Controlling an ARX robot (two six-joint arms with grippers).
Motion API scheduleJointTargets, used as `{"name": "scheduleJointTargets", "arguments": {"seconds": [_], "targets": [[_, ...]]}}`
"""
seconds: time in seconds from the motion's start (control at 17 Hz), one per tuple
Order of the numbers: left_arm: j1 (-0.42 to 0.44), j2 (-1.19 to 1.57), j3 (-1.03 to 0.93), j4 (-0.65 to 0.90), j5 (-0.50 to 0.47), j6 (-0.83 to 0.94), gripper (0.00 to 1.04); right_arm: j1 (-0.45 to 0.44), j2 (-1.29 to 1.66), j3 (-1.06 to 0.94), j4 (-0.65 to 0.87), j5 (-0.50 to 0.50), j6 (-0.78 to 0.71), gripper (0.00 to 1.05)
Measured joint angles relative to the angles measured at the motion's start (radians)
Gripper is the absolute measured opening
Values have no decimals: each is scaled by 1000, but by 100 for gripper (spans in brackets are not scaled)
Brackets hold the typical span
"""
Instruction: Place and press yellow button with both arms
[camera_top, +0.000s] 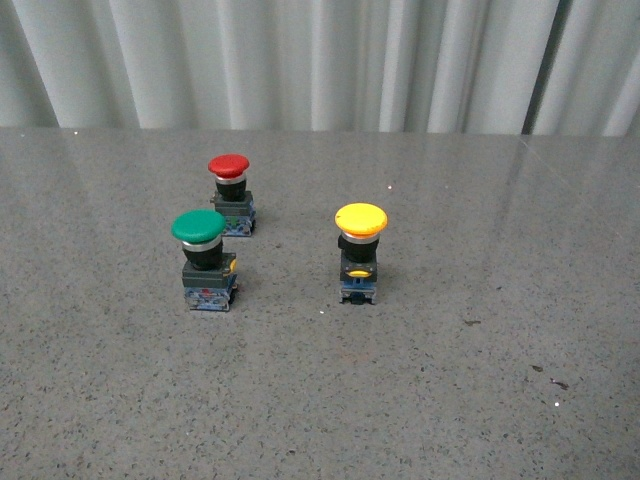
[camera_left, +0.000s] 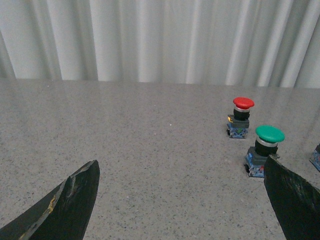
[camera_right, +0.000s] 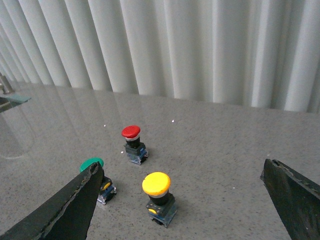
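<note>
Our left end effector (camera_left: 181, 165) and right end effector (camera_right: 181, 165) gape, ready for the yellow button (camera_top: 360, 250) at the green button's (camera_top: 205, 258) three o'clock.

green button (camera_top: 203, 262) upright | red button (camera_top: 230, 195) upright, just behind green | grey table (camera_top: 470, 400) | white curtain (camera_top: 300, 60) behind

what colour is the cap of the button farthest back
The cap is red; front view shows it best.

Bright even light, soft short shadows, faint tabletop (camera_top: 480, 400) glare, sharp.
</note>
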Motion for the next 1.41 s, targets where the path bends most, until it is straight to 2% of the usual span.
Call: {"name": "scheduleJointTargets", "arguments": {"seconds": [0.12,0.29,0.35,0.59,0.94,1.12,1.41], "targets": [[0,0,0,0,0,0,98,114,227,123,24,55,-6,98],[0,0,0,0,0,0,98,219,423,266,3,122,-27,98],[0,0,0,0,0,0,98,241,472,301,-3,140,-32,92],[0,0,0,0,0,0,98,248,563,399,-72,175,-51,42],[0,0,0,0,0,0,98,248,570,418,-126,175,-55,26],[0,0,0,0,0,0,98,250,584,440,-174,177,-55,2],[0,0,0,0,0,0,98,278,630,446,-188,181,-61,2]]}}
